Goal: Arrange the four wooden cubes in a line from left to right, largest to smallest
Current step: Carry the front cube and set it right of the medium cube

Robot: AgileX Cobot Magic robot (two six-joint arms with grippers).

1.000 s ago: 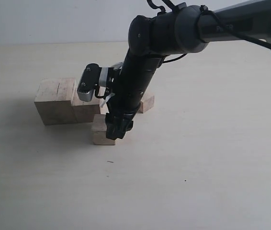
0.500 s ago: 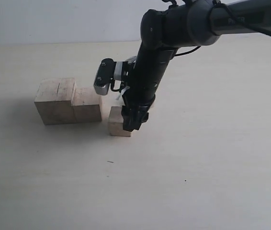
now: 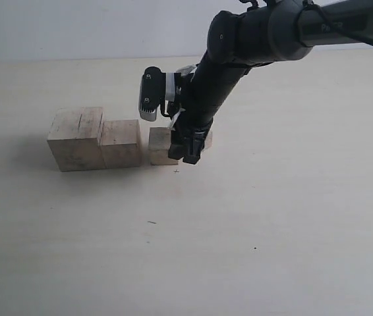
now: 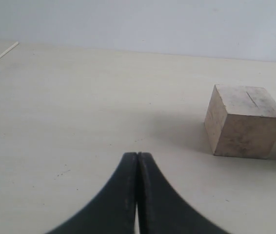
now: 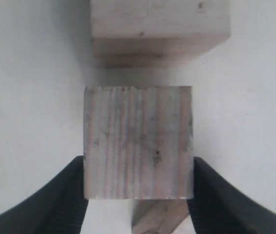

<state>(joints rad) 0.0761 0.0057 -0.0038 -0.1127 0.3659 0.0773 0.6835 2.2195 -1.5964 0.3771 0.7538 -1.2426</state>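
Three of the four wooden cubes form a row in the exterior view: the largest cube (image 3: 74, 138) on the left, the second cube (image 3: 120, 142) touching it, then the third cube (image 3: 161, 146) a narrow gap to the right. My right gripper (image 3: 185, 150) is shut on the third cube (image 5: 138, 146), one finger on each side, low at the table. The second cube (image 5: 157, 29) lies just past it. The smallest cube (image 3: 205, 139) peeks out behind the arm, and its corner (image 5: 160, 217) shows under the wrist. My left gripper (image 4: 137, 157) is shut and empty, apart from the largest cube (image 4: 243, 122).
The pale tabletop (image 3: 272, 230) stretches wide in front and to the right of the row. The right arm (image 3: 252, 36) reaches in from the upper right above the cubes. A pale wall bounds the far edge of the table.
My right gripper has carried the third cube from in front of the row back and to the right, to a spot just right of the second cube. The two larger cubes stayed put.
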